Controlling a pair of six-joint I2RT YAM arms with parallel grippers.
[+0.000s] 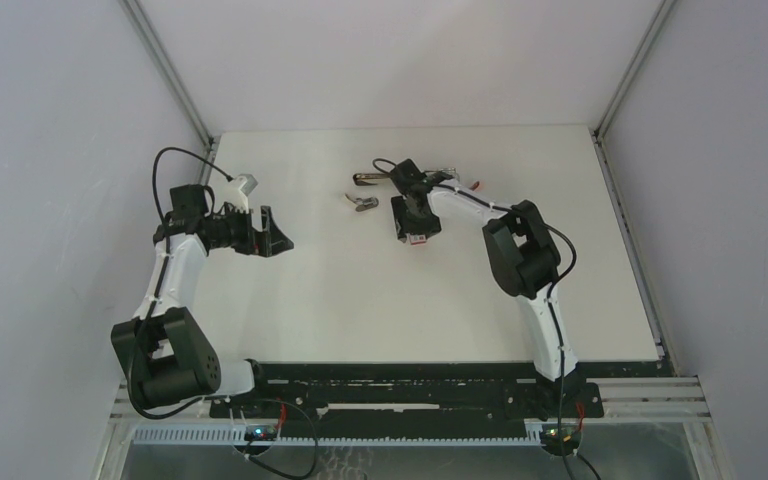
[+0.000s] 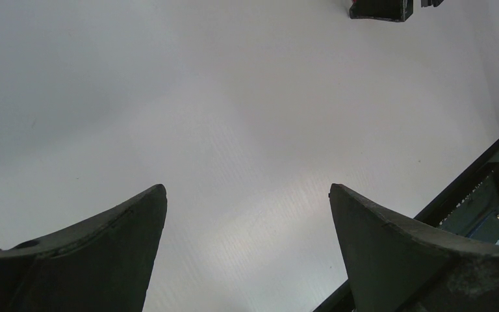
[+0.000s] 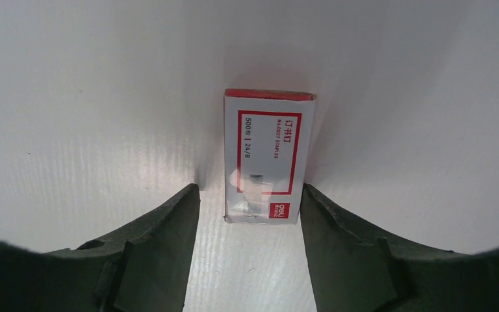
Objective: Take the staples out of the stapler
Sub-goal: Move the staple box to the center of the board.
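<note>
A small metal stapler (image 1: 363, 202) lies on the white table (image 1: 340, 290), with a second, darker one (image 1: 367, 179) just behind it. The staples are too small to make out in any view. My right gripper (image 1: 416, 238) (image 3: 249, 188) points down over a red-and-white staple box (image 3: 266, 149) lying flat on the table. Its jaws are open: the left fingertip (image 3: 188, 195) stands clear of the box and the right fingertip (image 3: 307, 195) is right at its edge. My left gripper (image 1: 278, 235) (image 2: 247, 188) hovers wide open over bare table at the left, holding nothing.
A small pale object (image 1: 448, 172) and a red bit (image 1: 473, 185) lie behind the right wrist. Grey walls close the table on the left, back and right. The black rail (image 1: 410, 385) with both arm bases runs along the near edge.
</note>
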